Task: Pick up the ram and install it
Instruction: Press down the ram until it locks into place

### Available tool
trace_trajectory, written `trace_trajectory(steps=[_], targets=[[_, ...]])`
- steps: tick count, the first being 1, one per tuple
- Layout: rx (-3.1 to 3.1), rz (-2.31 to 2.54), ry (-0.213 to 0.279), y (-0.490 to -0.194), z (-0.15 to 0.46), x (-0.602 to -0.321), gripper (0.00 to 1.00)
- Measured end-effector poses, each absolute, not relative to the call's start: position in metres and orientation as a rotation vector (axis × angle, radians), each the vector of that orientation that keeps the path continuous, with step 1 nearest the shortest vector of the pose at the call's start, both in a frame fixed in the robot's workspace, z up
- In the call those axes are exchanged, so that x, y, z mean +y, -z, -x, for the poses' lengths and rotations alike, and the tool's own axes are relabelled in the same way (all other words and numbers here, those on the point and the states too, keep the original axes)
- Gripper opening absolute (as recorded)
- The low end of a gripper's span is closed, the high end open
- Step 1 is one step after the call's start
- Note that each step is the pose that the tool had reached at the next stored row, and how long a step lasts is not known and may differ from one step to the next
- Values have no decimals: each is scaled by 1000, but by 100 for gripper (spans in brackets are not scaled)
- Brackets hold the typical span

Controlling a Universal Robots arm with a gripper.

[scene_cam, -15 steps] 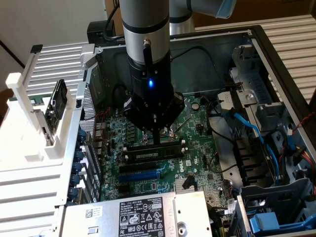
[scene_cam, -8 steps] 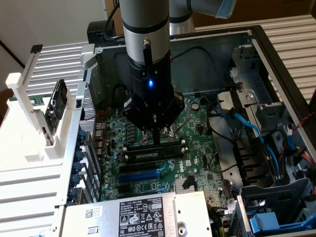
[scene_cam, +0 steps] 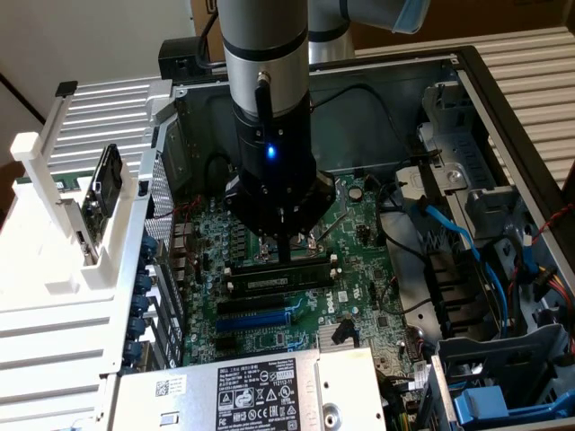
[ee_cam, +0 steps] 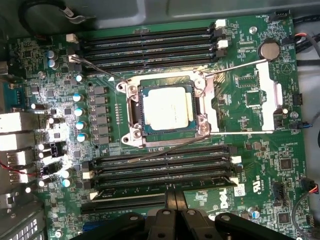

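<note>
1. Your gripper (scene_cam: 284, 254) sits low over the motherboard (scene_cam: 359, 269), inside the open computer case (scene_cam: 467, 81). Its fingers (ee_cam: 175, 210) are pressed together with nothing between them, their tips resting on or just above the ram (scene_cam: 278, 279).

2. The ram lies in one of the memory slots (ee_cam: 160, 172) just beside the CPU socket (ee_cam: 167, 109), on the side towards the blue expansion slot (scene_cam: 256, 317). From the exterior view it looks seated or nearly so, with its top edge level with the slot; judge this as a pressing-down step, not a pick.

3. To do it well, keep your push straight down on the middle of the stick's top edge, square to the board. Watch the white end clips (ee_cam: 236, 161): I cannot tell whether they have snapped in.

4. The ram's long axis runs along the slot, from the exterior view's left to its right and slightly upward, parallel to the neighbouring slots. It stands on edge, contacts down.

5. Avoid any sideways drag, which could rack the stick in the slot.
</note>
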State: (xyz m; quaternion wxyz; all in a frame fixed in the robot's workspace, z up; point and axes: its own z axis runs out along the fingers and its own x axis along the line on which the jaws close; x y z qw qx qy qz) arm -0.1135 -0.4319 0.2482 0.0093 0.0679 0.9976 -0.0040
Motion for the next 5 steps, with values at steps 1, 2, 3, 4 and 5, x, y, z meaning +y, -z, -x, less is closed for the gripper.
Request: trace_trajectory(steps=[1, 2, 3, 4, 5], targets=[[3116, -212, 12, -248, 114, -432, 10], [3116, -212, 13, -248, 114, -432, 10], [3116, -212, 13, -248, 114, -432, 10], [3116, -212, 13, -248, 114, -432, 10], [3116, -212, 13, -248, 114, -432, 10]])
